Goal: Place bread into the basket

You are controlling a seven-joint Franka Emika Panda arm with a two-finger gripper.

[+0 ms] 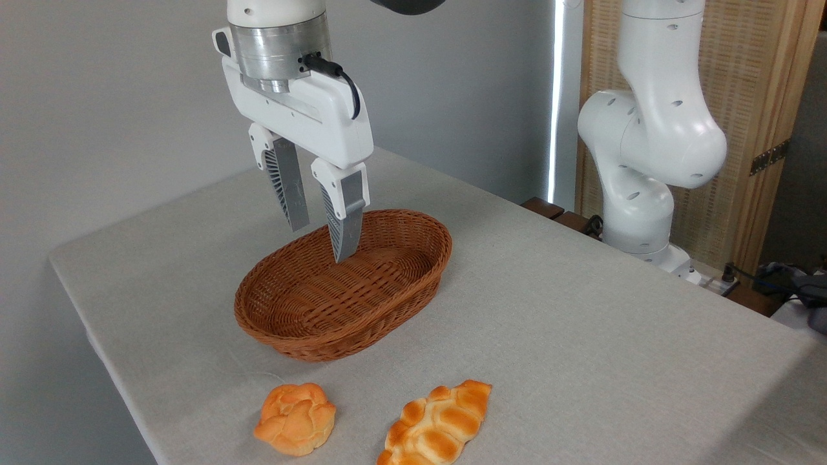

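The bread, a small round orange-golden bun with a lumpy top, lies on the table near the front edge. Behind it stands the oval reddish-brown wicker basket, with nothing inside. My gripper hangs above the basket's far side, fingers pointing down and apart, nothing between them. It is well above and behind the bread.
A longer braided golden loaf lies right of the bun at the front edge. The arm's white base stands at the table's right rear. The grey cloth-covered table drops off at left and front.
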